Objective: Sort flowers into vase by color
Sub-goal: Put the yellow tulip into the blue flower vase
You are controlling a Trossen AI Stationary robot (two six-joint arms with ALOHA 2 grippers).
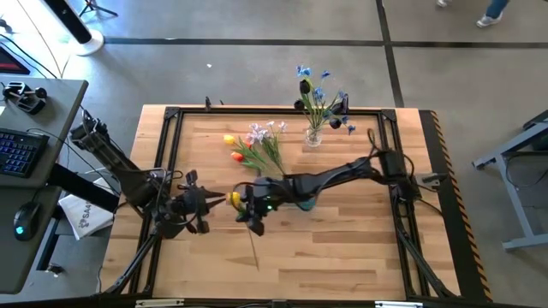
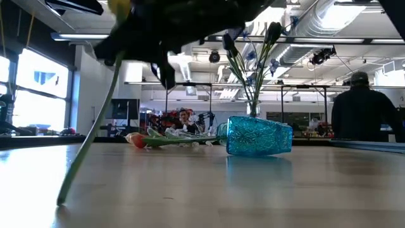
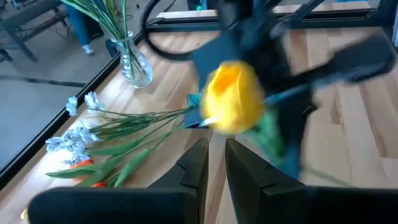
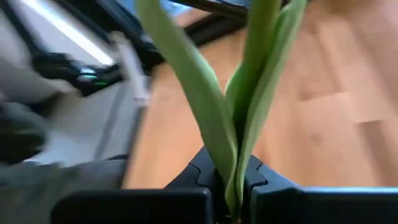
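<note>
My right gripper (image 1: 249, 210) is shut on a yellow-headed flower (image 1: 235, 199) above the table's middle; its head also shows in the left wrist view (image 3: 233, 96). My left gripper (image 1: 212, 202) is just left of that head, fingers a narrow gap apart and empty. A blue vase (image 2: 259, 135) lies on its side under my right arm. A clear glass vase (image 1: 313, 135) at the far edge holds blue and dark flowers. A bunch of loose yellow, orange-red and pale lilac flowers (image 1: 257, 145) lies flat on the table near it. My right gripper pinches the flower's green leaves and stem (image 4: 235, 177) between its two fingers, close below the yellow head. The long stem (image 2: 88, 145) hangs slanting below the gripper. Its lower end (image 2: 61, 201) is at the table top.
A black frame (image 1: 171, 115) runs around the wooden table top. Bare wood (image 1: 342, 257) lies near the front edge. A person (image 2: 364, 114) stands in the room beyond the table. A desk with a keyboard (image 1: 21, 150) stands to the left.
</note>
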